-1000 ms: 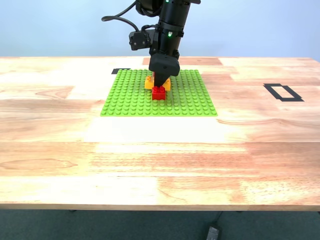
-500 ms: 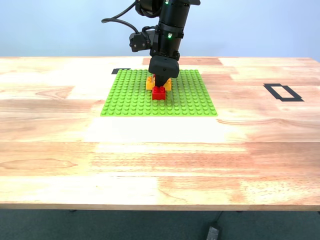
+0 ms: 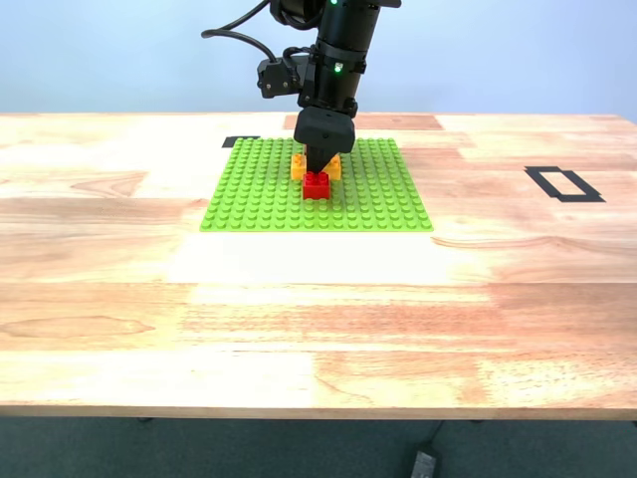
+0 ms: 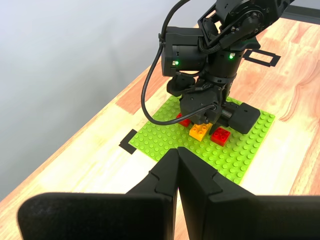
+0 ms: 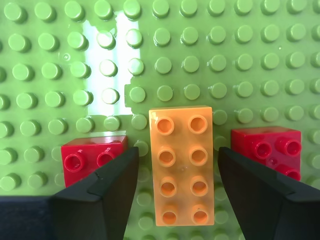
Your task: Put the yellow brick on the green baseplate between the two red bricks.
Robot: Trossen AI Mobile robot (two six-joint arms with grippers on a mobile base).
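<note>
Exterior view, surfaces: a pale wooden table (image 3: 318, 299) with visible grain carries the green baseplate (image 3: 249, 194), square, lime and covered in small studs.
Exterior view, bricks: the yellow brick (image 3: 332, 167) sits on the plate mid-way, mostly hidden by the black arm; one of the two red bricks (image 3: 317, 185) stands just in front of it.
Exterior view, change: the arm has risen slightly since half a second ago; the bricks lie as before.
Exterior view, room: bare studs ring the bricks; black tape marks (image 3: 563, 183) lie well apart on the wood.
First wrist view: my first gripper (image 4: 177, 172) is closed, its fingers pressed together, well back from the plate.
Second wrist view: my second gripper (image 5: 175, 180) is open, its fingers (image 5: 107, 182) straddling the yellow brick with gaps on both sides; a red brick lies just beyond each finger, glossy studs around.
</note>
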